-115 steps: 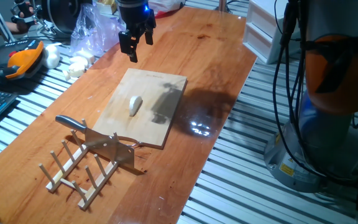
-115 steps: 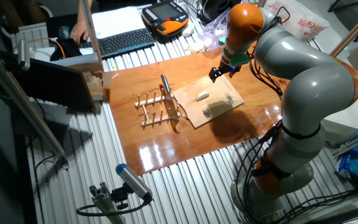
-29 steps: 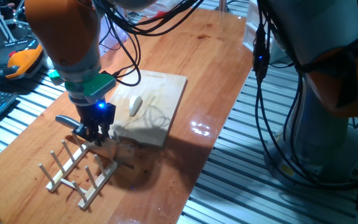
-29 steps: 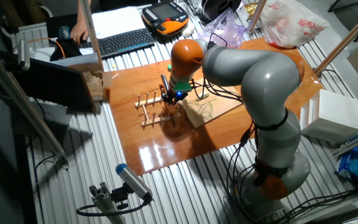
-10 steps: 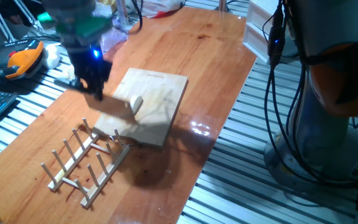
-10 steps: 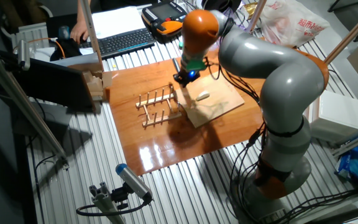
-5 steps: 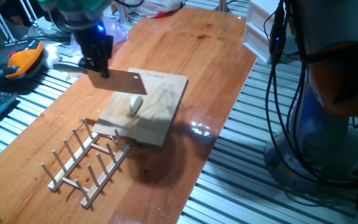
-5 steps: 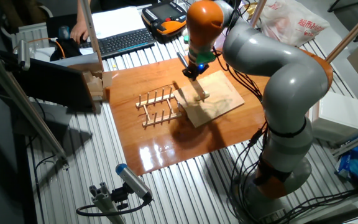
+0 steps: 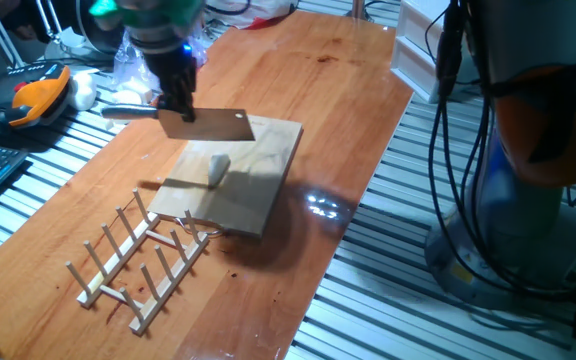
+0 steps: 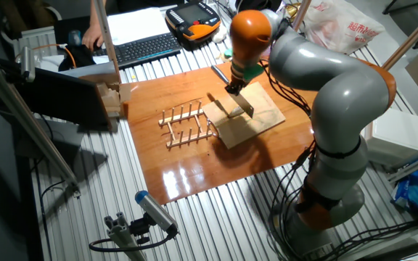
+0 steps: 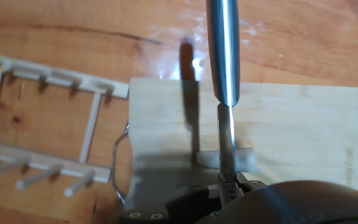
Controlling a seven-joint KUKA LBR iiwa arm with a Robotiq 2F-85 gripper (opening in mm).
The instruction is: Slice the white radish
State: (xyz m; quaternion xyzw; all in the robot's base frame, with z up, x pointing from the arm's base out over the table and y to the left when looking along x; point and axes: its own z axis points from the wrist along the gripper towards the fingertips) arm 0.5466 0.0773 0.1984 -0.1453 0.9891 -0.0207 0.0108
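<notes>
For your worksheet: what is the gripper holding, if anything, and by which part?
The gripper holds a cleaver by the handle end of its blade, blade hanging over the cutting board.

Grey-orange arm [image 10: 325, 65], blk cables.

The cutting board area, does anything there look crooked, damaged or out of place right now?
Nothing stands out. The white radish lies whole on the wooden board. The gripper holds the cleaver in the air above the radish, blade down. The wooden rack sits beside the board, with no knife in it.
</notes>
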